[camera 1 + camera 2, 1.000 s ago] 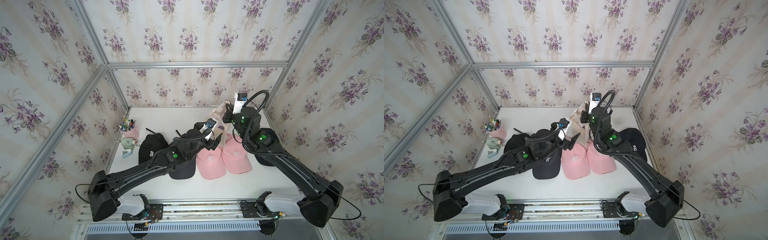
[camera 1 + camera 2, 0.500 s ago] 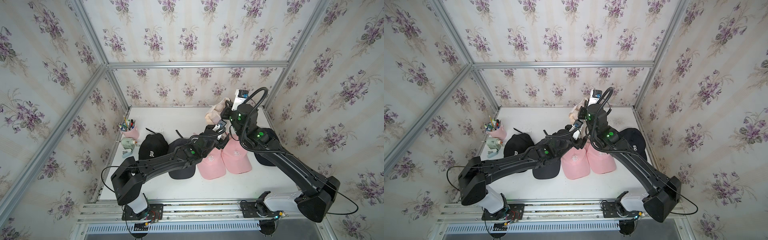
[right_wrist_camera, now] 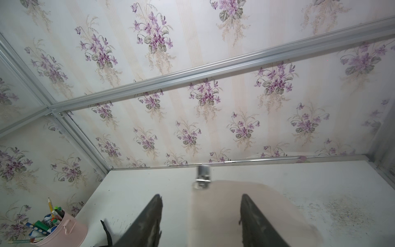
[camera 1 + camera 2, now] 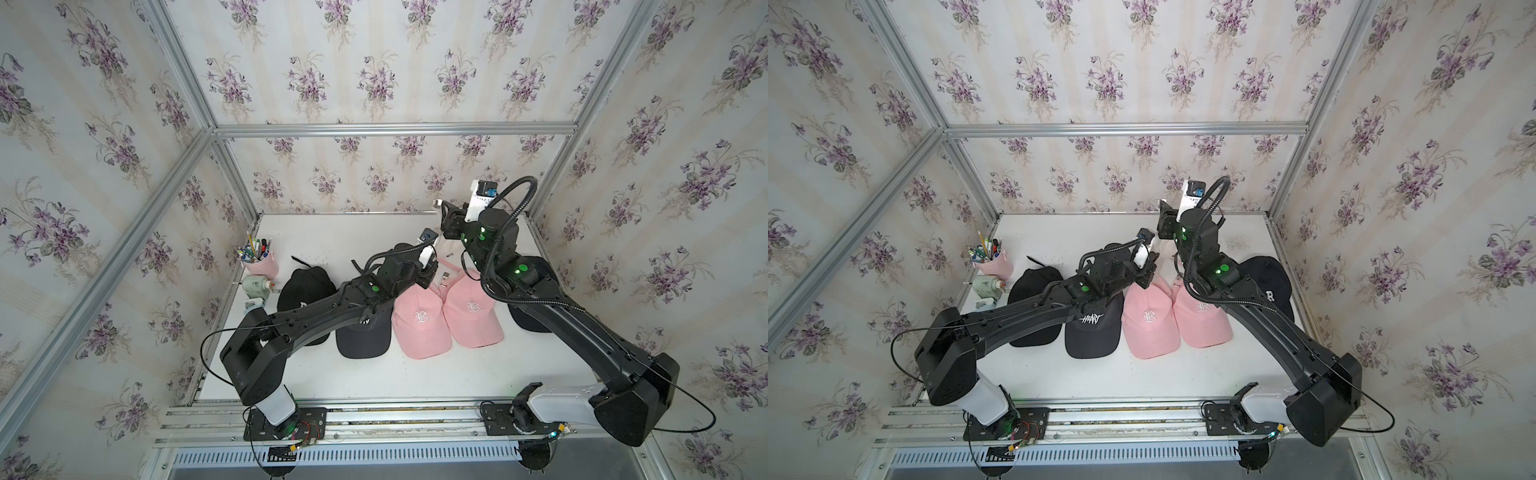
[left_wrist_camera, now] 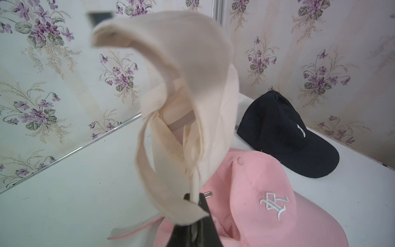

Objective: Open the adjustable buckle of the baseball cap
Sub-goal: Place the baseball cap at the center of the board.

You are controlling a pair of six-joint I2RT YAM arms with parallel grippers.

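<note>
Matt cream cloth cap (image 5: 203,64), shiny metal buckle (image 3: 203,177), pink cloth cap (image 5: 245,181), scuffed matt white tabletop (image 3: 139,192)

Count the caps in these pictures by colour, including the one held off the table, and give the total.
Black caps: 3
Pink caps: 2
Cream cap: 1
Total: 6
</note>
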